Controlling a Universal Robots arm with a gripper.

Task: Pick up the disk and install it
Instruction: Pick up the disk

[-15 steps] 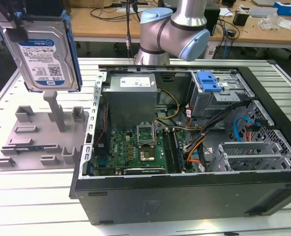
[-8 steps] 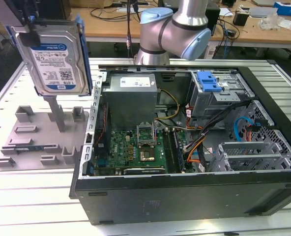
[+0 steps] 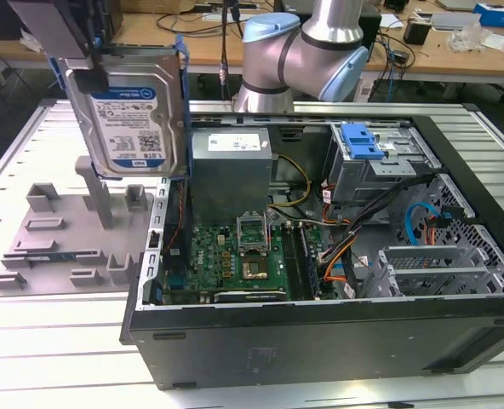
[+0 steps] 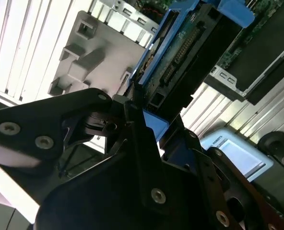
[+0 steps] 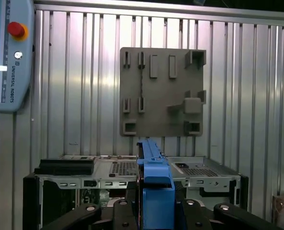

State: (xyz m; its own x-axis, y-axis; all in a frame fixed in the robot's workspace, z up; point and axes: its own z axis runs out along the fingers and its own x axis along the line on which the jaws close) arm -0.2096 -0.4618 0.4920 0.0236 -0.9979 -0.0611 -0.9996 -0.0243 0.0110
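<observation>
Exterior view has the gripper (image 3: 88, 72) clamped on the disk (image 3: 133, 115) at its upper end, upright above the grey fixture (image 3: 39, 256), beside the open case (image 3: 320, 341). It is likely rigid, dense and shock-sensitive; the blue carrier looks the safest hold.
</observation>
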